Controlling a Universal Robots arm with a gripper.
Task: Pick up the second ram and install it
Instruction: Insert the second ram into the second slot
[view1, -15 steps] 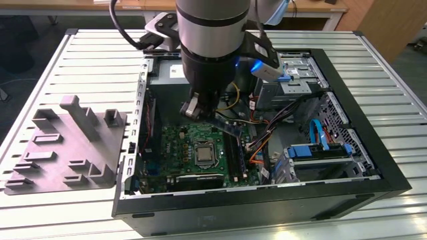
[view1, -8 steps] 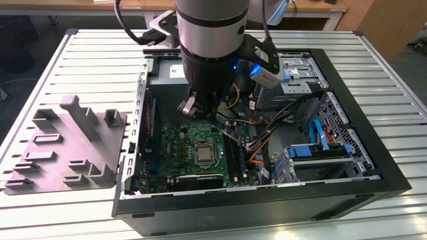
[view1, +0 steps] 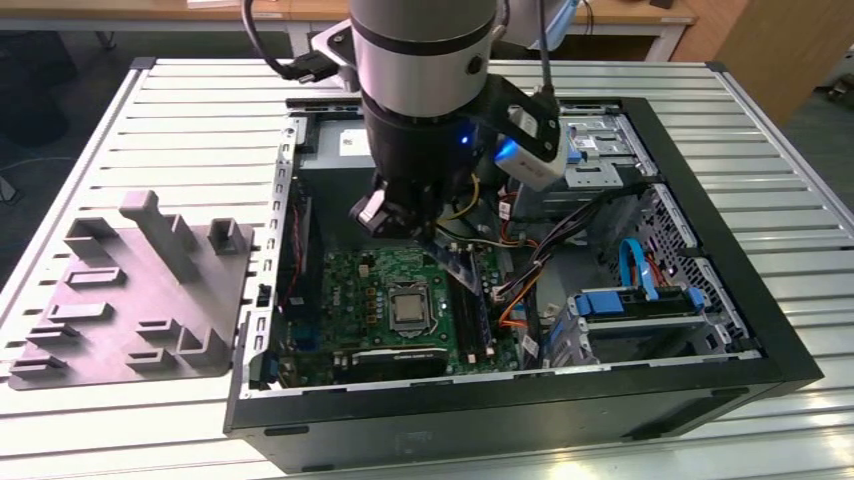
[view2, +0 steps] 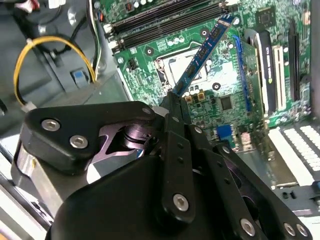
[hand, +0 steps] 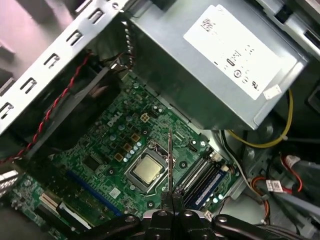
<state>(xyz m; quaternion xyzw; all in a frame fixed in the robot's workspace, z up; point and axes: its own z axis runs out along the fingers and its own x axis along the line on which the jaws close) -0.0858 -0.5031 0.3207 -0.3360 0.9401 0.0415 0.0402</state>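
One memory stick (view2: 202, 55): held by one short end, hanging tilted over the motherboard (view2: 230, 107), not seated in anything yet.
End effector (view2: 175, 100): clamped shut on the memory stick's upper end.
Looks: long, slim, flat, bluish-green face with tiny chips, and a hairline when seen edge-on.
Risk 1: pretty sure it's not lined up with the slots (hand: 199, 176), so a push down could miss or jam.
Risk 2: the grip is small, so the stick might pivot or slip.
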